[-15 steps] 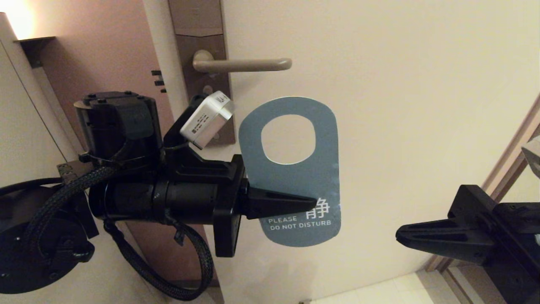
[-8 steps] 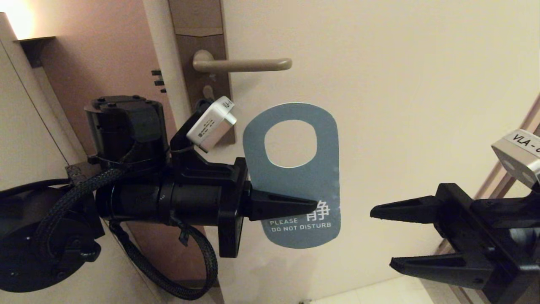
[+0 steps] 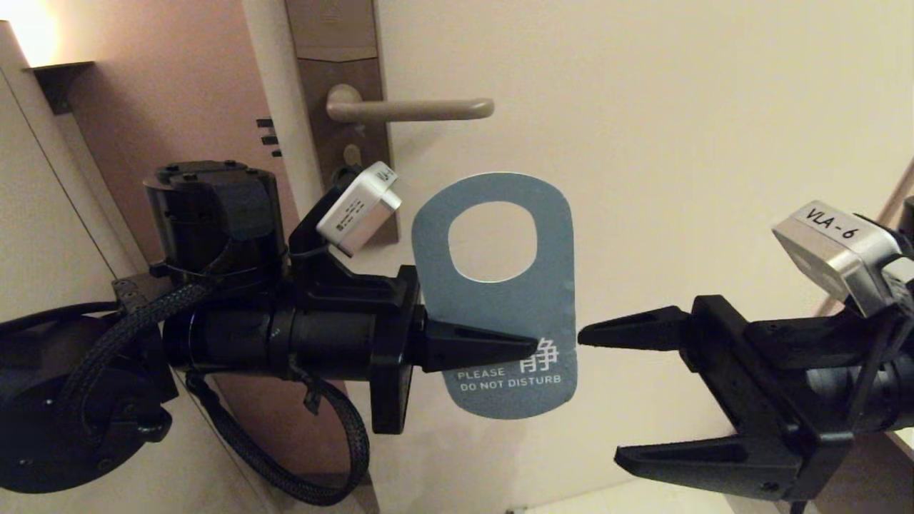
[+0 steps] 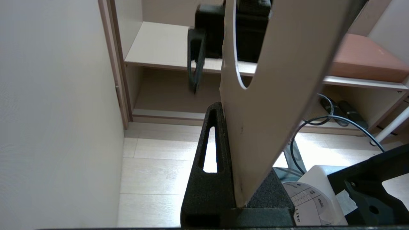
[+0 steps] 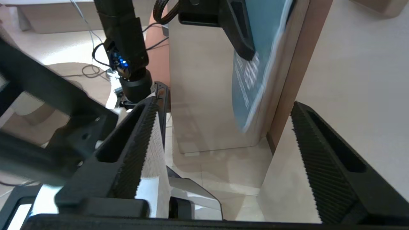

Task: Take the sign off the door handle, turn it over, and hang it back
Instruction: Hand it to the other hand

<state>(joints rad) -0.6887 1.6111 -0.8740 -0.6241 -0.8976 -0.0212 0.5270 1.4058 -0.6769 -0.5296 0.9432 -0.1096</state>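
The sign is off the door handle and hangs in the air below it, teal "PLEASE DO NOT DISTURB" side towards me, oval hole uppermost. My left gripper is shut on the sign's lower left part, coming in from the left. The left wrist view shows the sign's pale back clamped against one finger. My right gripper is open, its upper fingertip almost at the sign's right edge. In the right wrist view the teal sign lies ahead of the open right gripper.
The cream door is close behind the sign, with the brownish lock plate and small dark latch bolts on its left edge. A door frame runs down at far right. Cables lie on the floor.
My right arm has come in from the lower right, up and leftward, with its jaws open, until its tip is next to the sign. The left gripper and sign dropped slightly, then held still.
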